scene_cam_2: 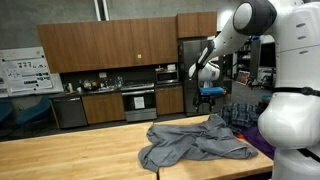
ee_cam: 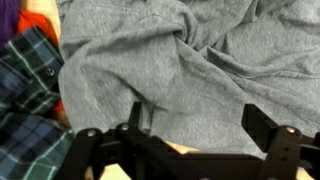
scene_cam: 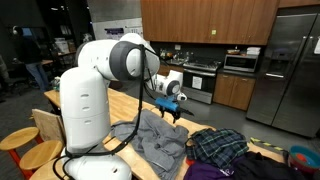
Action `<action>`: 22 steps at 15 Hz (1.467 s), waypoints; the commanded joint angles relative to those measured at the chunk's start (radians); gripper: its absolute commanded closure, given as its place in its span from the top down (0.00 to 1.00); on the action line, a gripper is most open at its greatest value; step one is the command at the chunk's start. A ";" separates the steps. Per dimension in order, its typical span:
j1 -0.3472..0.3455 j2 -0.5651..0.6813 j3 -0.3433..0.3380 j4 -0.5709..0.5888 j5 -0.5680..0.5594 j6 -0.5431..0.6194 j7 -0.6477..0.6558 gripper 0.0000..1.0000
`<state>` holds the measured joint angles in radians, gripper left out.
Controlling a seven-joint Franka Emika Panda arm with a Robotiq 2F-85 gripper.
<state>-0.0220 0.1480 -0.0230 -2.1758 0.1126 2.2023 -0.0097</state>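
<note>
Straight below the fingers [ee_cam: 262, 122], which stand spread wide and hold nothing, lies the gray garment [ee_cam: 180, 60], crumpled on the wooden bench [scene_cam_2: 70, 155]. The gap between them runs up and down: in an exterior view the fingers hang clear above the gray garment [scene_cam: 160, 135], apart from it and over its far edge rather than its middle. Seen from the side, the gray garment [scene_cam_2: 195, 140] sprawls lengthwise along the bench, its long axis running toward the plaid garment [scene_cam: 215, 148], which lies just beside it at one end. From the wrist, a knot of twisted folds sits ahead of the fingers near the top of the picture, while the plaid garment [ee_cam: 25, 90] borders the gray cloth on the left. A purple patch [ee_cam: 40, 12] in the upper corner is cut off by the frame and may be another piece of clothing. The wrist picture shows the fingertips in full, but how many layers lie under the top folds is hidden
</note>
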 commanded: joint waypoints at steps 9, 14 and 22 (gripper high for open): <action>0.137 0.072 0.094 0.243 -0.281 -0.186 0.039 1.00; 0.129 0.075 0.091 0.236 -0.281 -0.184 0.037 1.00; 0.129 0.076 0.092 0.236 -0.281 -0.184 0.037 1.00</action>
<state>0.1078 0.2232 0.0670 -1.9419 -0.1681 2.0209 0.0271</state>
